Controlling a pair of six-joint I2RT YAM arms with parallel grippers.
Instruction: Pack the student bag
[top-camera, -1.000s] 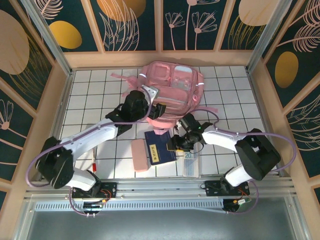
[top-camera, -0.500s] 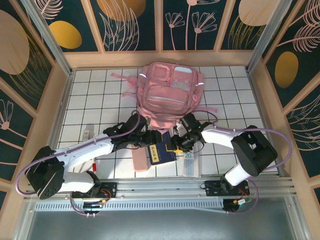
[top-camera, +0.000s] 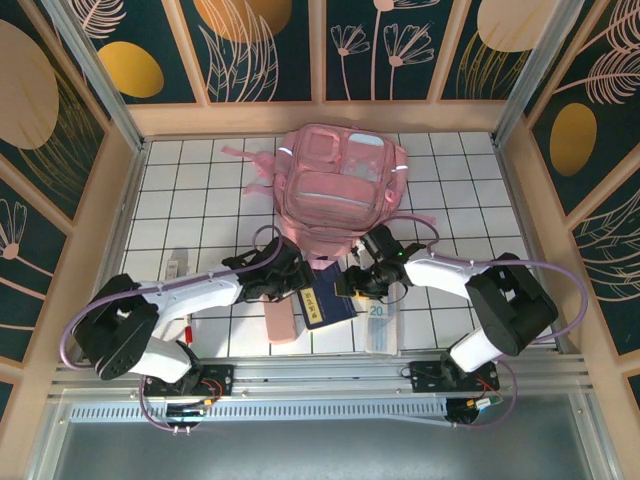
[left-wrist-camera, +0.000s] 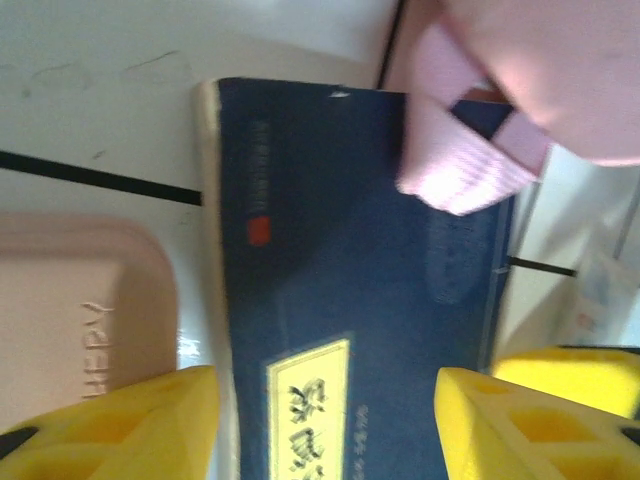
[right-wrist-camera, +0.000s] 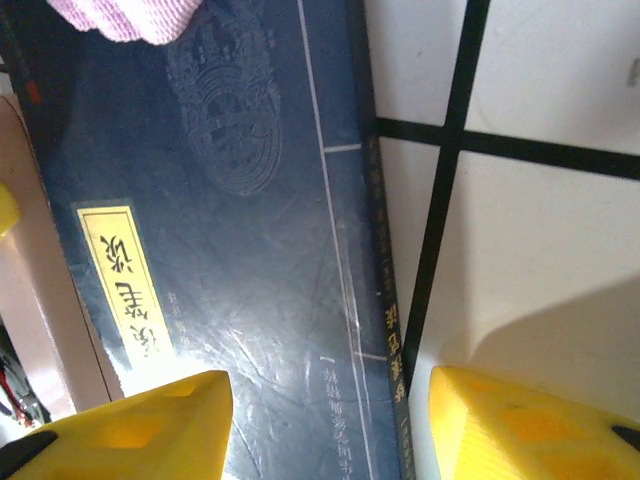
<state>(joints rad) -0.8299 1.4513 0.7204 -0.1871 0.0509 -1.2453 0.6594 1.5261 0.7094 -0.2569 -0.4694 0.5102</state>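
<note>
The left gripper and right gripper hold yellow jaws open over a flat, scuffed navy book. The soft pink fabric student bag lies just beyond them, its woven strap on the cover.

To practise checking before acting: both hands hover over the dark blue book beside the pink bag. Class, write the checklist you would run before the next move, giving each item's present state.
1. The left hand is open above the dark blue book: ok.
2. The right hand is open, one finger over the cover and one over the table, with the spine edge between: ok.
3. Nothing lies on the book: not ok, a pink strap lies across one corner.
4. Finger room beside the book: probably not ok, the pencil case lies close alongside.
5. The student bag is open to receive the book: cannot tell.
</note>
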